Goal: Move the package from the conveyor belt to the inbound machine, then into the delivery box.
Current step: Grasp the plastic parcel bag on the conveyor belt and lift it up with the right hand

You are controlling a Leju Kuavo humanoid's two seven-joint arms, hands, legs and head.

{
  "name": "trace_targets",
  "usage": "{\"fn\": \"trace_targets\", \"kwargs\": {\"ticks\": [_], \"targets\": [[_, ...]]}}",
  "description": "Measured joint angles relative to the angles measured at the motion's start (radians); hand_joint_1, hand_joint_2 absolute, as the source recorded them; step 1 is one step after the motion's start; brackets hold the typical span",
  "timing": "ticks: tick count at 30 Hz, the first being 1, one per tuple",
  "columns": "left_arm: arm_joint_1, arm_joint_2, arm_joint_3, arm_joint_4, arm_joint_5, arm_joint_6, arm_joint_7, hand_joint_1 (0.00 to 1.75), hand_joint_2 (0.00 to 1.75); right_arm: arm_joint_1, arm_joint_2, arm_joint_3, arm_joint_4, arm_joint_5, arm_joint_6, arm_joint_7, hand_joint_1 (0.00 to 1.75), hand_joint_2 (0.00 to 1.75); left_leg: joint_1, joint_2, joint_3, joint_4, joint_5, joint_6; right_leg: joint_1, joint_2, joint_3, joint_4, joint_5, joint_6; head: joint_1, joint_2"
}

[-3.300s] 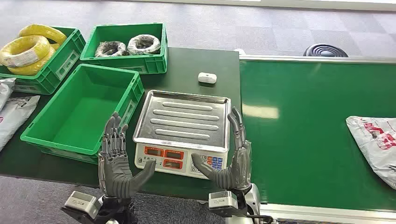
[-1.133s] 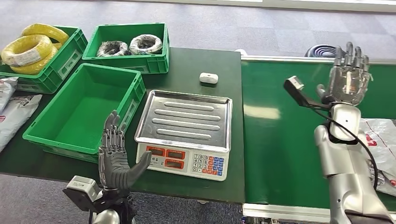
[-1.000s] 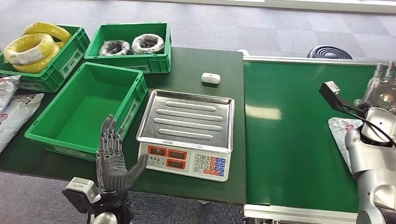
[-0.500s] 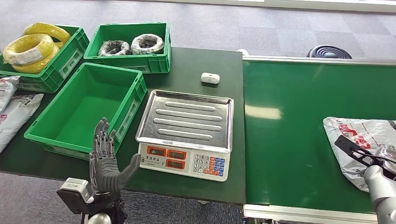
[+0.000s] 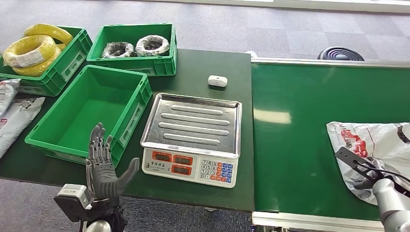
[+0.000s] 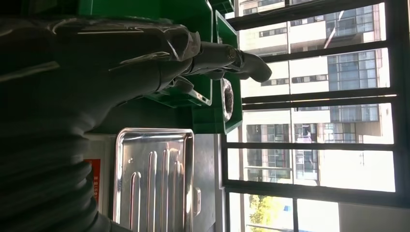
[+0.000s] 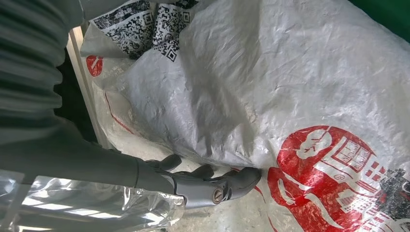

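Grey plastic package [image 5: 374, 145] is lying on the green conveyor belt [image 5: 300, 140] at its right end. We are noting the right hand [image 7: 193, 183] touching its crumpled edge; whether it is grasping, we cannot tell. The left hand [image 5: 102, 166] is hovering empty, fingers spread, left of the scale [image 5: 191, 137].

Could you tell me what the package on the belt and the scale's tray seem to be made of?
The package looks like thin, glossy plastic film: it is crinkled and reflective. The scale's tray looks like stainless steel, silvery with pressed ribs.
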Motion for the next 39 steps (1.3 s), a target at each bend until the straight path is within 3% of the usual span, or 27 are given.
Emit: {"fn": "trace_targets", "kwargs": {"ticks": [9,15,19,24,30,39], "targets": [[0.0,0.0,0.003,0.0,0.0,0.0,0.0,0.0,1.75,0.0,0.006,-0.006,0.0,0.0,0.002,-0.002,0.0,1.75,0.0,0.0,0.0,0.0,0.0,0.0,0.0,0.0,0.0,0.0,0.0,0.0,0.0,0.0],[0.005,0.0,0.004,0.0,0.0,0.008,0.0,0.0,1.75,-0.001,0.016,-0.009,0.0,-0.024,0.045,-0.057,0.0,1.75,0.0,0.0,0.0,0.0,0.0,0.0,0.0,0.0,0.0,0.0,0.0,0.0,0.0,0.0],[0.015,0.0,0.015,-0.001,0.0,0.016,0.0,0.0,1.75,0.001,0.035,-0.015,-0.002,-0.058,0.063,-0.129,1.73,1.75,0.0,0.001,0.0,0.0,0.0,0.0,0.0,0.0,0.0,0.0,0.0,0.0,0.0,0.0],[0.025,-0.003,0.031,-0.014,-0.001,0.029,0.0,0.0,1.75,-0.009,0.068,-0.005,-0.024,-0.079,0.024,-0.175,1.75,1.75,0.0,0.002,0.001,0.0,0.0,0.0,0.0,0.001,0.001,0.0,0.0,0.0,0.0,0.0],[0.029,-0.021,0.053,-0.036,-0.014,0.032,0.0,0.0,1.75,-0.042,0.101,0.043,-0.044,-0.098,-0.044,-0.136,1.75,1.75,0.0,0.002,0.001,0.0,0.0,0.0,0.0,0.001,0.001,0.0,0.0,0.0,0.0,0.0],[0.067,-0.049,0.075,-0.069,-0.038,0.006,0.0,0.0,1.75,-0.053,0.109,0.074,-0.122,-0.071,-0.31,-0.023,1.75,1.75,0.0,0.002,0.001,0.0,0.0,0.0,0.0,0.001,0.001,0.0,0.0,0.0,0.0,0.0]]}}
